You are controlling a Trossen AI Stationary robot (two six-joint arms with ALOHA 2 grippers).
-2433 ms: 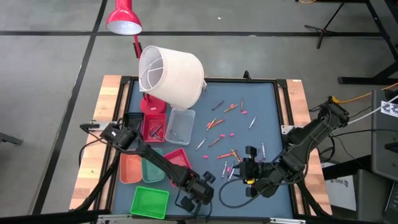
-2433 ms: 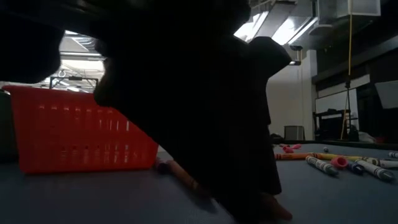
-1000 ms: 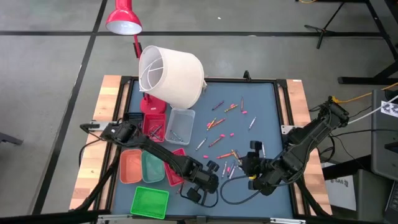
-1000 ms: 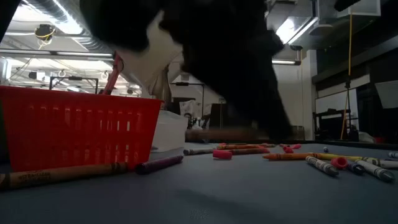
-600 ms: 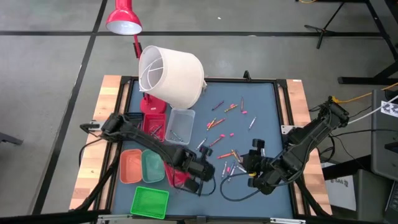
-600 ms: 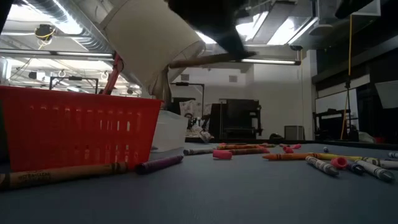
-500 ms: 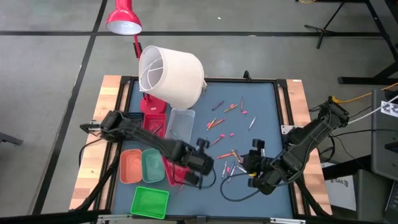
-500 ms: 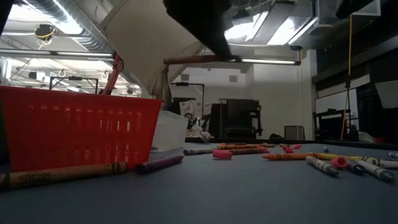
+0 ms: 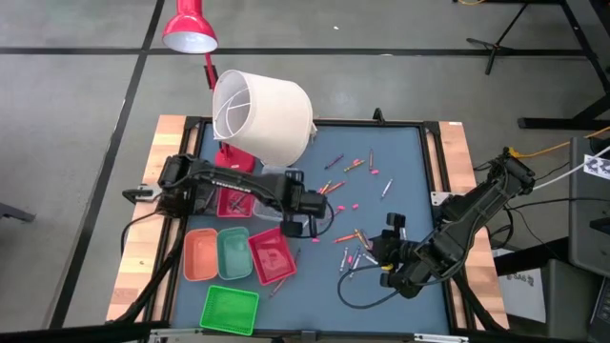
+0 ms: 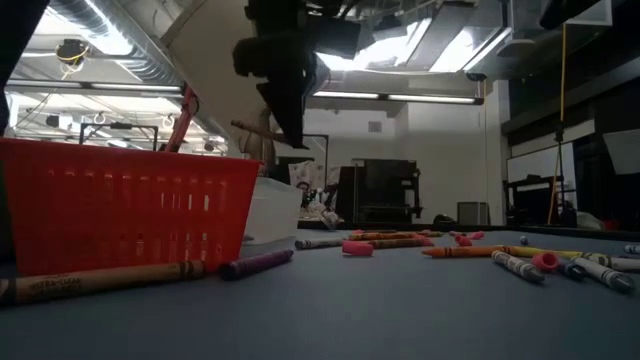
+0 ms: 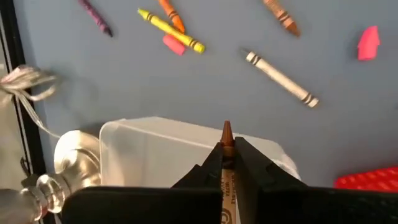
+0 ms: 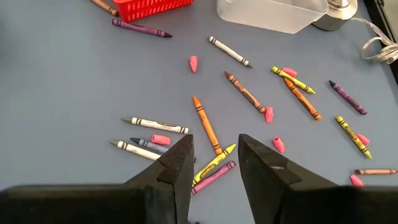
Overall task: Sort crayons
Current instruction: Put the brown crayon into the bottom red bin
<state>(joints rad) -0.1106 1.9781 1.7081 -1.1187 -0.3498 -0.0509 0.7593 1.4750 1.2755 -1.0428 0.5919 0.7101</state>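
Observation:
Many crayons (image 9: 335,187) in mixed colours lie scattered over the blue mat's middle and right, with pink stubs among them. My left gripper (image 9: 303,223) hangs over the near right part of a clear tray (image 11: 155,149) and is shut on a brown crayon (image 11: 226,138). In the low view this gripper (image 10: 290,118) hangs high above the mat. My right gripper (image 12: 214,155) stands open above a cluster of crayons (image 12: 206,127) near the mat's front right, with nothing between its fingers. My left gripper pinches the brown crayon between its two fingers, which lie across it. The crayon's pointed tip (image 11: 227,129) sticks out just beyond the fingers. The fingers come steeply from above, and the crayon is lifted clear, above the clear tray.
A red tray (image 9: 272,253), an orange tray (image 9: 199,255) and a teal tray (image 9: 233,255) stand at the front left, a green tray (image 9: 229,308) nearer. A second red tray (image 9: 234,200) holds crayons. A lamp's white shade (image 9: 262,114) overhangs the far left.
My left gripper has risen from the mat near the front edge and gone toward the far edge, past the red tray to the clear tray, tipping to point more steeply down. It has shut on the brown crayon, which went with it.

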